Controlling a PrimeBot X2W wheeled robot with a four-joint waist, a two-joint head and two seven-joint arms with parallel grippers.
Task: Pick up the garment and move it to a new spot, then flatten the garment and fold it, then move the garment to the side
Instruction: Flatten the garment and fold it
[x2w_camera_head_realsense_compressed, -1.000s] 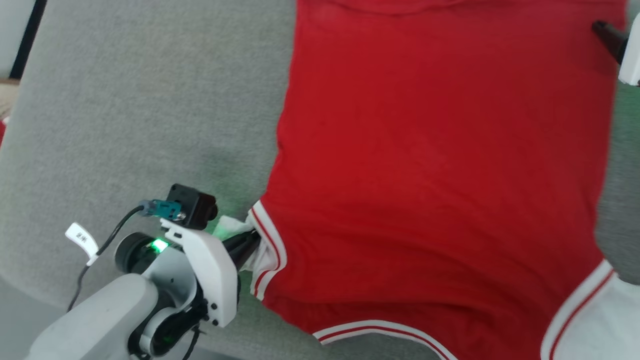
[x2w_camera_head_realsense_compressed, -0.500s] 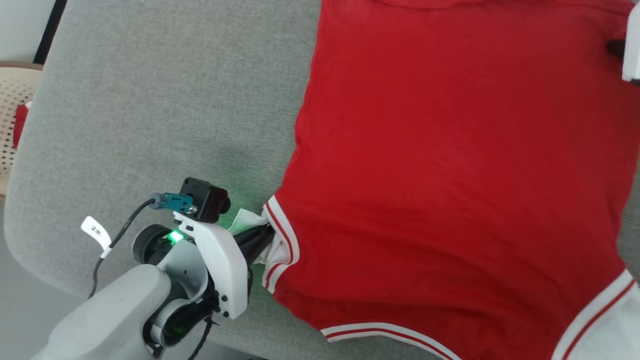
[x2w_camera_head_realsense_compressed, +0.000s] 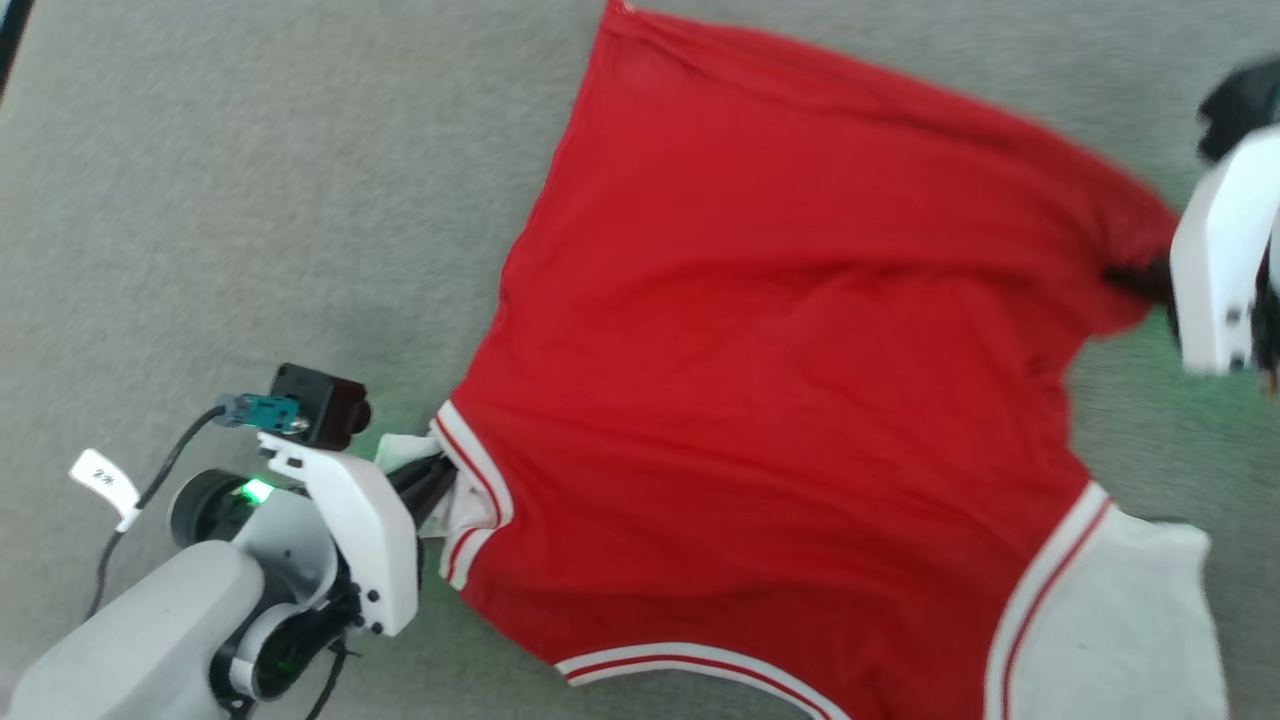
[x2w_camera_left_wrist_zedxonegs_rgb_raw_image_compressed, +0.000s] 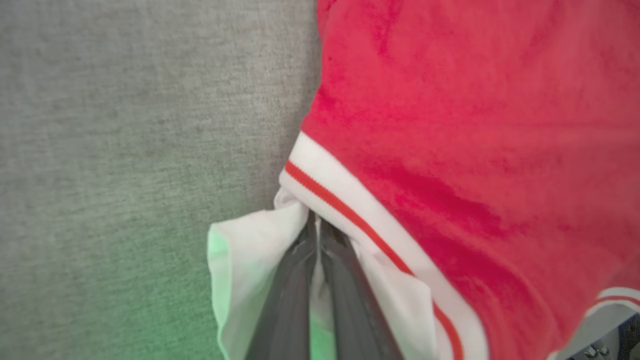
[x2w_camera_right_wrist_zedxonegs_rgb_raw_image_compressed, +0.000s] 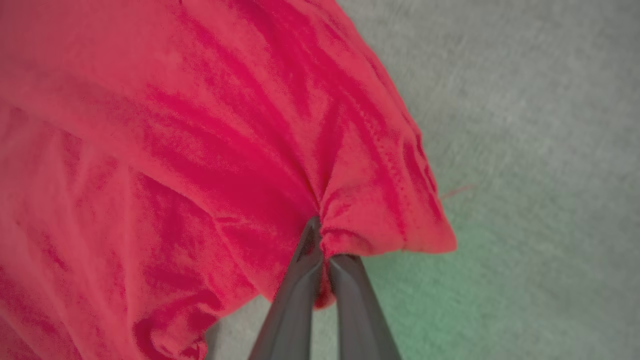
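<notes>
The garment (x2w_camera_head_realsense_compressed: 780, 380), a red T-shirt with white sleeves and striped trim, lies spread over a grey surface (x2w_camera_head_realsense_compressed: 250, 200). My left gripper (x2w_camera_head_realsense_compressed: 440, 480) is at the lower left, shut on the white left sleeve (x2w_camera_left_wrist_zedxonegs_rgb_raw_image_compressed: 250, 260) beside the striped band (x2w_camera_left_wrist_zedxonegs_rgb_raw_image_compressed: 350, 205). My right gripper (x2w_camera_head_realsense_compressed: 1130, 280) is at the right edge, shut on the garment's red corner (x2w_camera_right_wrist_zedxonegs_rgb_raw_image_compressed: 370, 220), which bunches and lifts at the pinch. The other white sleeve (x2w_camera_head_realsense_compressed: 1110, 620) lies flat at the lower right.
Bare grey cloth-like surface (x2w_camera_right_wrist_zedxonegs_rgb_raw_image_compressed: 525, 125) stretches to the left of and beyond the garment. Green light from the wrists glows on it near both grippers.
The right gripper has shut on the garment's right corner and pulled it inward, so the far right edge now slants. The head camera has shifted. The left grip is unchanged.
</notes>
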